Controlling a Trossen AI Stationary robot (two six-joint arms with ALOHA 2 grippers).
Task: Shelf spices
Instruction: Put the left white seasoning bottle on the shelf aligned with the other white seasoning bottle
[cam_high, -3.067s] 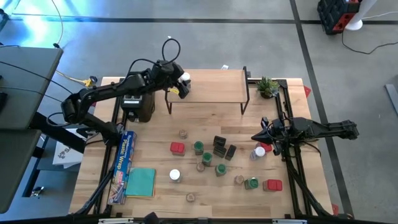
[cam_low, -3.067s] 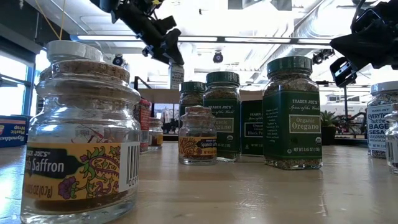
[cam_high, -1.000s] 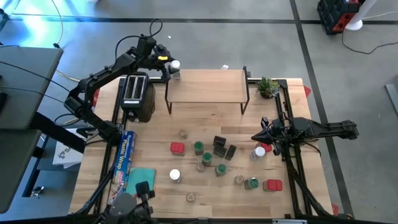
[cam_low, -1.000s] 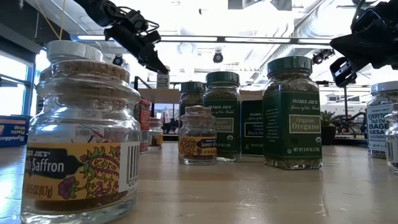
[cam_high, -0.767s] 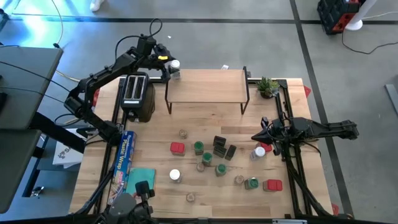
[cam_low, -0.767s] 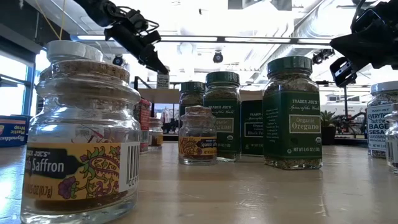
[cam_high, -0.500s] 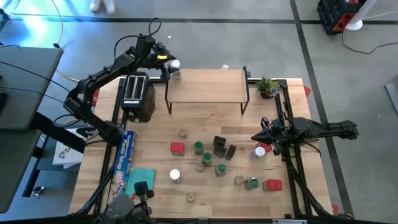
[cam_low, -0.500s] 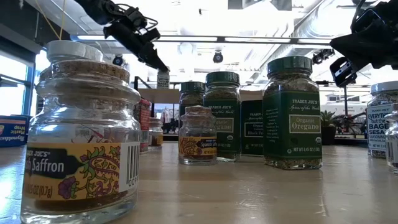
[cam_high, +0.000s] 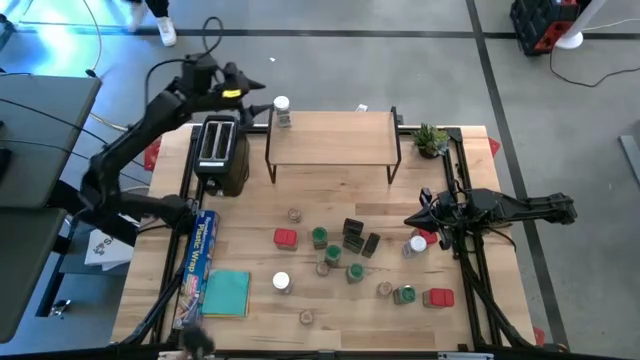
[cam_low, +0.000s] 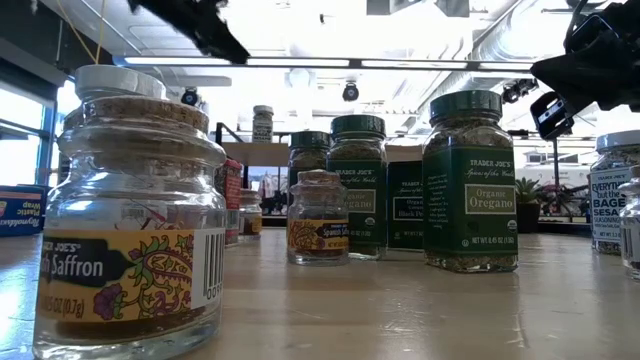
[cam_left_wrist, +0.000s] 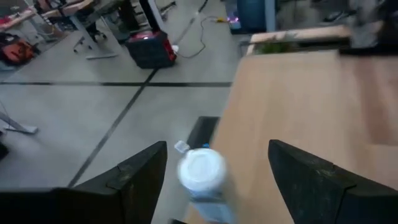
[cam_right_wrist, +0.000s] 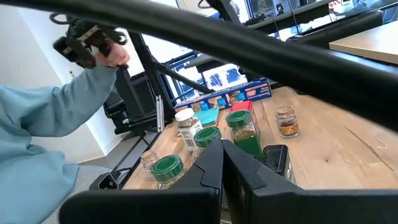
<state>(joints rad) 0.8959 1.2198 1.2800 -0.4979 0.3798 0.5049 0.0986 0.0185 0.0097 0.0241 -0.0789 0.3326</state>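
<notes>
The shelf (cam_high: 330, 140), a wooden top on black legs, stands at the table's far side. One white-lidded spice jar (cam_high: 282, 109) stands upright on its far left corner, also in the low view (cam_low: 263, 123). My left gripper (cam_high: 252, 98) hangs open, up and to the left of that jar; the jar (cam_left_wrist: 202, 177) shows ahead between its fingers, apart from them. Several spices stand on the table's near half: green-lidded jars (cam_high: 319, 237), red tins (cam_high: 285, 238), black boxes (cam_high: 352, 233). My right gripper (cam_high: 415, 218) waits shut at the right.
A black toaster (cam_high: 220, 155) stands left of the shelf, under my left arm. A blue foil box (cam_high: 200, 255) and a teal cloth (cam_high: 227, 293) lie near left. A small plant (cam_high: 431, 140) sits at the far right. A person (cam_right_wrist: 50, 124) is beside the table.
My left gripper has drawn back from the white-lidded jar, rising and going toward the table's far left corner. The jar stays upright on the shelf's far left corner.
</notes>
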